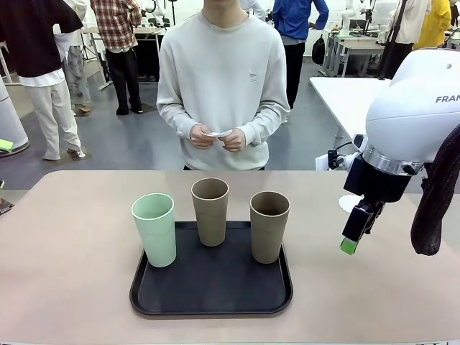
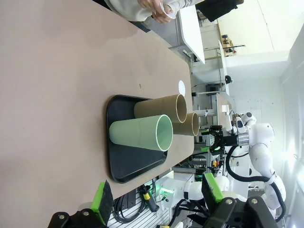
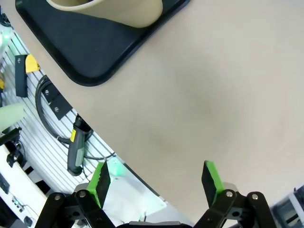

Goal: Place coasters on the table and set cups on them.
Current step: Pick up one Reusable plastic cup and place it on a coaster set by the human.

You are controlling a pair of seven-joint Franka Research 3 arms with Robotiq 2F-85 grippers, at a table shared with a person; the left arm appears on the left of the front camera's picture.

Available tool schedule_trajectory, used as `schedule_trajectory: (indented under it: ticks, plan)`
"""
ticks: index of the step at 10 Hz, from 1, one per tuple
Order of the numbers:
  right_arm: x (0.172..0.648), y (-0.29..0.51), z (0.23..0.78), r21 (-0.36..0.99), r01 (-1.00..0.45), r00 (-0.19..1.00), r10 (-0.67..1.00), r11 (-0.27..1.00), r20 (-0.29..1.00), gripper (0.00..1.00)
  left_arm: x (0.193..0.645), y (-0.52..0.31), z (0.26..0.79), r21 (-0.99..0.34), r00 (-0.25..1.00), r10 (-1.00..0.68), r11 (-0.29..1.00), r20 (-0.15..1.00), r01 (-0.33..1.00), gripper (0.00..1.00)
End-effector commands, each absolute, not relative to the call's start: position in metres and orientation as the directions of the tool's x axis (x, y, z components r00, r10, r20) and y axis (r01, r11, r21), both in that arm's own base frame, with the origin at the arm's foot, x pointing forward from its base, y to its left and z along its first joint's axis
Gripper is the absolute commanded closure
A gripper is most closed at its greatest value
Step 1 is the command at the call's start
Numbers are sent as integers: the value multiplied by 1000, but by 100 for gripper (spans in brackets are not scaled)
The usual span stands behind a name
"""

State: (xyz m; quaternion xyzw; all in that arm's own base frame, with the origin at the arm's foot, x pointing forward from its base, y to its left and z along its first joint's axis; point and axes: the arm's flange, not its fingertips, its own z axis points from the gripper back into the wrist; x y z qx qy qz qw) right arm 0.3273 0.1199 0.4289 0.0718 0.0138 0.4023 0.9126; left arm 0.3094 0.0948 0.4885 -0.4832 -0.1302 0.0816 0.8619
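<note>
Three cups (image 1: 210,212) stand on a black tray (image 1: 208,291) by the table's (image 1: 72,251) near edge; the front view adds a person's hands (image 1: 218,138) holding coasters (image 1: 216,133). The left gripper (image 2: 156,187) and right gripper (image 3: 156,173) spread wide, empty.

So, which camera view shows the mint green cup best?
The front view: the mint green cup stands upright and whole at the left of the black tray, nothing before it. The left wrist view has it sideways, partly covering a brown cup. The right wrist view gives a brown cup's side and a tray corner.

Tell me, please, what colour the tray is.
The tray is black; the front view shows it best.
</note>
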Motion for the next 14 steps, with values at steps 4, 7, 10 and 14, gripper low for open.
schedule_trajectory:
  ticks: [4,7,10,14]
  plan:
    - [340,83,448,160,-946,323,846,281,424,0,308,96,488,-862,952,261,506,160,6,0]
    - [354,32,423,158,-986,101,542,-59,834,0,308,96,488,-862,952,261,506,160,6,0]
    - [358,17,379,196,-956,122,312,-218,942,0,308,96,488,-862,952,261,506,160,6,0]
    - [359,37,335,177,-941,64,362,-289,930,0,308,96,488,-862,952,261,506,160,6,0]
